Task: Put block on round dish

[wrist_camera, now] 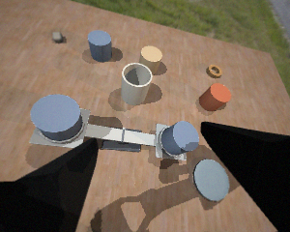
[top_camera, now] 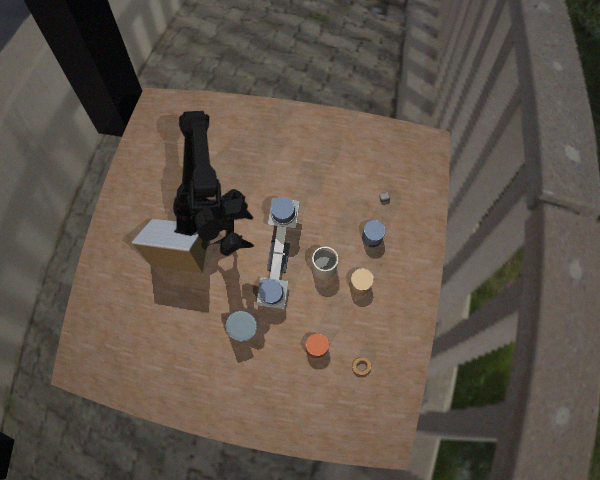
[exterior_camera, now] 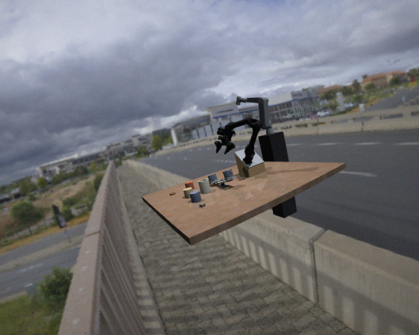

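The balance (top_camera: 280,237) (wrist_camera: 102,131) carries two blue cups on its square end plates. One cup (top_camera: 282,209) (exterior_camera: 228,174) (wrist_camera: 56,115) is on the end at the left in the wrist view, which appears raised. The other cup (top_camera: 271,291) (exterior_camera: 212,178) (wrist_camera: 181,137) is on the end nearer the dish, which appears lower. The block is hidden from view. The round pale-blue dish (top_camera: 241,326) (wrist_camera: 211,180) is bare. My gripper (top_camera: 250,231) (exterior_camera: 221,152) (wrist_camera: 150,134) is open and empty, high above the table beside the balance, touching neither cup.
A hollow whitish cup (top_camera: 324,261) (wrist_camera: 134,89), a blue cylinder (top_camera: 373,233), a tan cylinder (top_camera: 362,280) and a red cylinder (top_camera: 317,345) stand beyond the balance. A small grey piece (top_camera: 384,197) and an orange ring (top_camera: 355,371) lie farther out. A wedge-shaped box (top_camera: 172,254) stands by the arm.
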Controlling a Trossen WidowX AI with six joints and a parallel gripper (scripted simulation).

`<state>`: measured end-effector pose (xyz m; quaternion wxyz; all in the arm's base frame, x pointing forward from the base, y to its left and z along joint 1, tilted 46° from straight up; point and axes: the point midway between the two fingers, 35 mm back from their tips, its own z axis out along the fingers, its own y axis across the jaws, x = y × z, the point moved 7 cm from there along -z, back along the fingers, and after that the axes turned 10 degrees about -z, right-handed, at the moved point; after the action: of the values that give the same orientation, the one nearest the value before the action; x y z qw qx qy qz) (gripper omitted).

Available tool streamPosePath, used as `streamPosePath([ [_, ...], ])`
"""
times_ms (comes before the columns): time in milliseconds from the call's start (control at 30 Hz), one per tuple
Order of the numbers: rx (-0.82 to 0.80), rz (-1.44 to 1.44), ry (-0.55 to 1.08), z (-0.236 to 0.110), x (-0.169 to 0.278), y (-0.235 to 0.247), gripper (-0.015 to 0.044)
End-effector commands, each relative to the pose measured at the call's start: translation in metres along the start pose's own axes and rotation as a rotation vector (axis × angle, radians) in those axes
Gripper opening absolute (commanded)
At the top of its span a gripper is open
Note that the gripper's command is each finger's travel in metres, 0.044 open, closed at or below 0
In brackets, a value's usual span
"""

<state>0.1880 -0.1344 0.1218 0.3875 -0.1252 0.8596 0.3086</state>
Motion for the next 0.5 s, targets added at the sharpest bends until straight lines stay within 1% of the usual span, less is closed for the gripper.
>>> streamPosePath([
  [0, 0.006, 0.129, -0.005, -0.006, 0.013, 0.018, 0.044],
  [200, 0.009, 0.282, -0.019, -0.011, 0.027, 0.039, 0.044],
  [333, 0.008, 0.287, -0.017, -0.01, 0.027, 0.038, 0.044],
  [467, -0.014, 0.391, 0.027, -0.007, 0.023, 0.028, 0.044],
])
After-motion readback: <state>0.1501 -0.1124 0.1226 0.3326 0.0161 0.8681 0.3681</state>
